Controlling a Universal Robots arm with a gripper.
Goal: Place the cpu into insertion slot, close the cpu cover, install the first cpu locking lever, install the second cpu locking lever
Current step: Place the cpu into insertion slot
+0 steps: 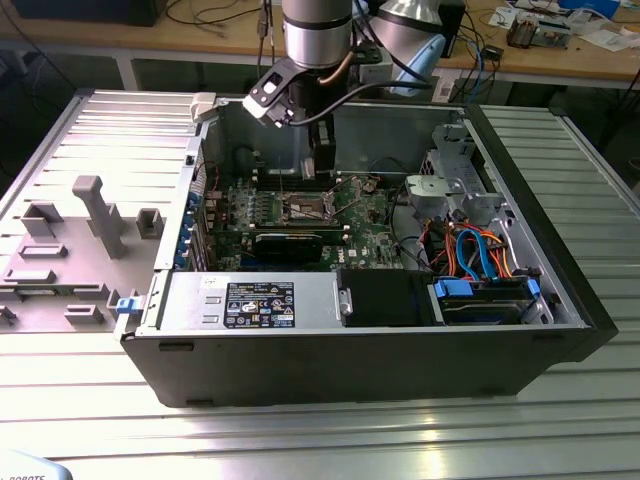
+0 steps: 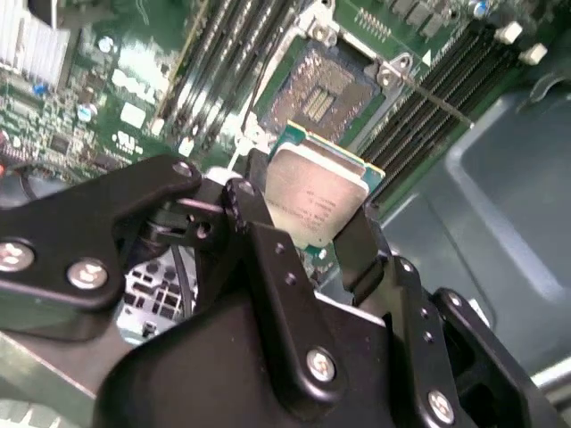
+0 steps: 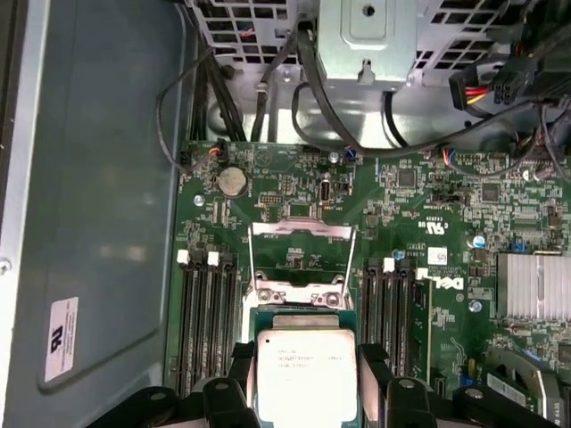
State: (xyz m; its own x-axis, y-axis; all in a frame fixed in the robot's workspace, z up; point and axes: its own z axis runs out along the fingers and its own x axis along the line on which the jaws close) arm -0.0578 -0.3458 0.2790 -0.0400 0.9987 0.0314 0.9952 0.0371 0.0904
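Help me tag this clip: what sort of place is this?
Likely an electronics lab or workshop: an opened computer case on a ribbed metal table, with a cable-strewn wooden bench behind.

First wrist view: the cpu [image 3: 306, 366] is cut off by the picture's edge, and its two flanks are covered by the black fingers [image 3: 375, 373] of the gripper [image 3: 306, 357]. Second wrist view: one corner of the cpu [image 2: 314, 198] is hidden behind a finger, and the gripper body is cut off by the frame. Exterior view: the arm [image 1: 318, 35] is cut off at the top edge, and the insertion slot [image 1: 308, 208] is too small for its contents to be told.
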